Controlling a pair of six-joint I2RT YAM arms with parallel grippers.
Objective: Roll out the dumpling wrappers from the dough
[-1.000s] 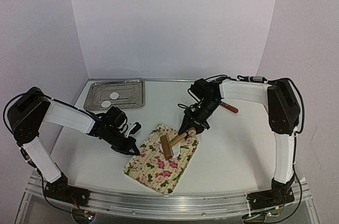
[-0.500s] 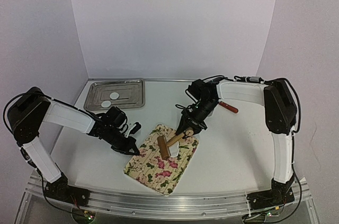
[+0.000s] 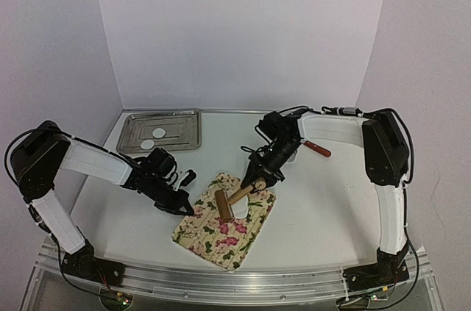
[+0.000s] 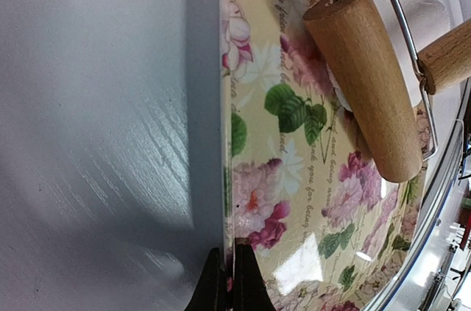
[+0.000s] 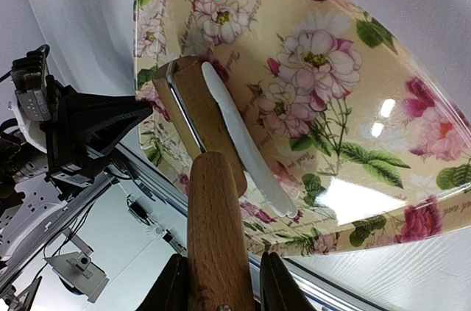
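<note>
A floral board (image 3: 224,226) lies on the table's middle. My left gripper (image 3: 184,209) is shut on its left edge; in the left wrist view the left gripper (image 4: 227,283) pinches the board's rim (image 4: 225,179). My right gripper (image 3: 258,182) is shut on the handle of a wooden roller (image 3: 221,205), whose barrel rests on a flat white sheet of dough (image 3: 239,209) on the board. The right wrist view shows the right gripper (image 5: 218,285), the roller (image 5: 202,116) and the dough (image 5: 243,145). Two dumpling wrappers (image 3: 159,133) (image 3: 148,145) lie in the metal tray (image 3: 184,138).
The metal tray stands at the back left. A red-handled tool (image 3: 318,149) lies on the table beneath my right forearm. White walls close the back and sides. The table's front rail (image 3: 235,281) runs along the near edge.
My right gripper has drawn the roller leftward across the board over the dough. My left gripper has stayed on the board's edge.
</note>
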